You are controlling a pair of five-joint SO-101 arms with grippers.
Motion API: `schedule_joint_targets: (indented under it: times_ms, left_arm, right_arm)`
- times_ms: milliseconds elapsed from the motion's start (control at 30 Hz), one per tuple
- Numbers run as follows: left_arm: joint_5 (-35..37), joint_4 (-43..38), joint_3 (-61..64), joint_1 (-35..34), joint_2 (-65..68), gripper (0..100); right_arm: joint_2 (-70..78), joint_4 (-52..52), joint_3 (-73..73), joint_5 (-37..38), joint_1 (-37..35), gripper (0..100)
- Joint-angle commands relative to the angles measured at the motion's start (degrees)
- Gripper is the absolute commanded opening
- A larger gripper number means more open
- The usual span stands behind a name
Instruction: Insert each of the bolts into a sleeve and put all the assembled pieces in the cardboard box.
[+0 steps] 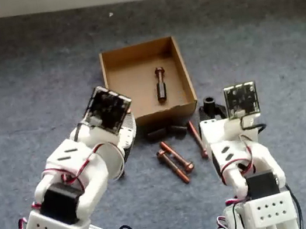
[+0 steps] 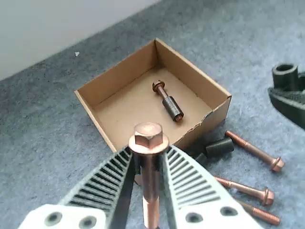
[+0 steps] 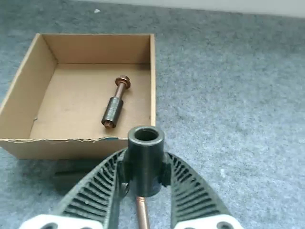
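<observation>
**Holding one bolt and one sleeve, not yet joined; one piece boxed**

Left side: bolt (image 2: 148,138) clamped head-up between my left gripper (image 2: 148,152) fingers, gripped on the shank just under the flange.

Right side: sleeve (image 3: 145,143) pinched upright in my right gripper (image 3: 144,164), bore open at the top. A copper shaft (image 3: 141,212) shows below the sleeve between my fingers. I can't tell whether it sits in the sleeve or lies on the carpet (image 1: 29,83) underneath.

My two grippers are apart, so this pair looks unmated.

Just beyond both sets of fingers is the cardboard box (image 1: 135,46), with one assembled piece (image 1: 161,84) lying flat on its floor. That one I count as done.

Between my grippers, on my side of the box's near wall, lie three loose bolts (image 2: 255,150) and at least two loose sleeves (image 1: 159,132), the sleeves right by the wall.

Progress, my call: early. Left to do: mate the held bolt and sleeve, drop them in the box, then repeat for the loose bolts.
</observation>
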Motion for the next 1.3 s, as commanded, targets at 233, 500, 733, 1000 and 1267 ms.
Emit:
schedule_joint_targets:
  times_ms: [233, 500, 733, 1000, 1267]
  left_arm:
    - [12.3, -11.1, 5.9, 0.4, -19.1, 1]
    - [18.8, -12.8, 7.0, 0.5, -26.3, 0]
    - [22.0, -12.8, 7.1, 1.5, -27.4, 0]
    - [21.6, -12.8, 10.0, 10.1, -27.5, 0]
    - [21.5, -12.9, 10.1, 9.6, -27.5, 0]
  right_arm:
    - [-9.5, 0.0, 1.4, 0.1, -11.6, 0.5]
    - [-11.5, 0.0, 1.5, 5.5, -21.1, 0.5]
    - [-12.3, 0.0, 1.4, 5.7, -28.6, 0.5]
    - [-15.3, 0.0, 1.5, 12.1, -32.6, 0.5]
    - [-17.7, 0.0, 1.4, 12.1, -33.3, 0.5]
